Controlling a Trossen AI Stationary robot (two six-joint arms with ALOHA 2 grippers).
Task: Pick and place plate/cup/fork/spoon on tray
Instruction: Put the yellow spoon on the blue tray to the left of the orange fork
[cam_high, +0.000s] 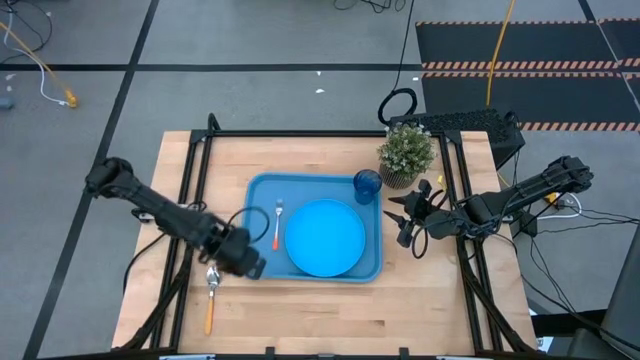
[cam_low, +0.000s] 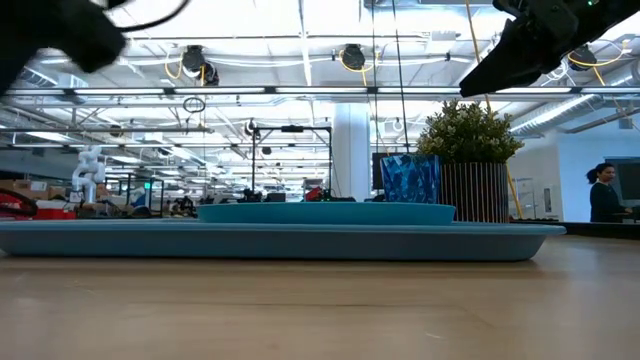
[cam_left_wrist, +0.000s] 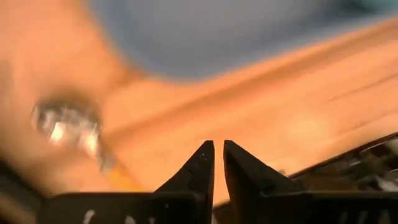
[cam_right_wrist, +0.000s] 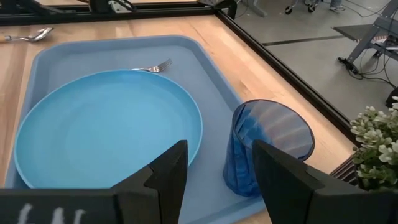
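The light-blue tray (cam_high: 262, 196) lies mid-table. On it rest the round blue plate (cam_high: 325, 237), the fork (cam_high: 277, 225) to the plate's left and the upright dark-blue cup (cam_high: 367, 186) at the far right corner. The spoon (cam_high: 210, 297) lies flat on the table left of the tray's near left corner, its bowl toward the far edge. My left gripper (cam_high: 252, 267) hovers by that corner, just right of the spoon's bowl (cam_left_wrist: 65, 124), shut and empty. My right gripper (cam_high: 401, 220) hangs right of the tray, open and empty, looking at the cup (cam_right_wrist: 270, 146) and plate (cam_right_wrist: 109, 127).
A potted plant (cam_high: 406, 153) stands behind the tray's far right corner, close to the cup. Black frame rails (cam_high: 195, 180) run along the table's left, right and far sides. Bare wood lies along the near edge (cam_high: 330, 320).
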